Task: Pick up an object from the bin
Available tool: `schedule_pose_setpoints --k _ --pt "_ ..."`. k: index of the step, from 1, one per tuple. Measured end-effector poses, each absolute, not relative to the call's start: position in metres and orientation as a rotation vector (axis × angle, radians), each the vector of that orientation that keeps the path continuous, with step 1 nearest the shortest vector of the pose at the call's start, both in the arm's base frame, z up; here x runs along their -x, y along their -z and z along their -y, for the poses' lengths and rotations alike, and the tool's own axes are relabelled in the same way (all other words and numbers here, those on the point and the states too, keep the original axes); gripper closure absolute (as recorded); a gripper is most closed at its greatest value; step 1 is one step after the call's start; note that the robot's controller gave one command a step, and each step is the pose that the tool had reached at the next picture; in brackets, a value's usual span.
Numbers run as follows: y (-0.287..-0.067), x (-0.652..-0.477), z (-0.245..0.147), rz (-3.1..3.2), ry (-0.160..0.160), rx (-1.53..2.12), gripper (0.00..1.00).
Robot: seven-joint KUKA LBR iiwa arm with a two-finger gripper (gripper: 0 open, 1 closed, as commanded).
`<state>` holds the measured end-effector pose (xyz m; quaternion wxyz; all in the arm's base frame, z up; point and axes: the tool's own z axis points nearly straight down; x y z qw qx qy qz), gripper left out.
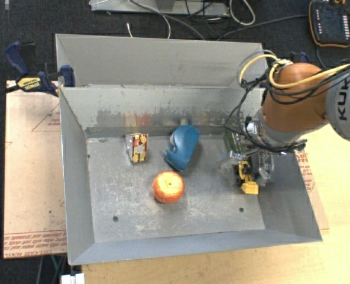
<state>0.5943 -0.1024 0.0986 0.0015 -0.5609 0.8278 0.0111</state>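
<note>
- The grey bin is mostly bare floor, and its sloped right wall rises close beside the working spot. Any lowering or lifting is best kept straight up and down, so that this wall is not scraped.
- The arm, with its orange cover and looped cables, comes in from the right of the frame and hangs over the right-centre of the bin floor.
- The gripper is seen low, below the wrist, at the right-centre of the frame. Whether it stands wide or narrow cannot be told, as the wrist hardware and cables crowd that spot. Its opening should be confirmed before anything is squeezed.
- A rounded blue thing lies near the back wall at centre frame, well apart from the gripper. It need not be disturbed.
- An apple, red and yellow, rests lower centre-left and is equally clear of the work.
- A small printed packet stands to the left of the blue thing, farthest from the gripper.
- A small yellow-and-black thing lies on the floor at the gripper's lower left edge, touching it or just beside it, and is judged the likeliest pick. It cannot be confirmed as held. The grip should be centred over it and closed gently, since so small a piece may be nudged aside and slip out.
</note>
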Motion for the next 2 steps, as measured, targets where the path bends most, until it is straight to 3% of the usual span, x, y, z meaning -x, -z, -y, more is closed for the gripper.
schedule_pose_setpoints --k 1,2 --pt "-0.076 -0.587 0.115 -1.799 -0.018 2.551 0.00" --pt "-0.077 -0.614 0.133 -2.138 -0.060 2.253 1.00"
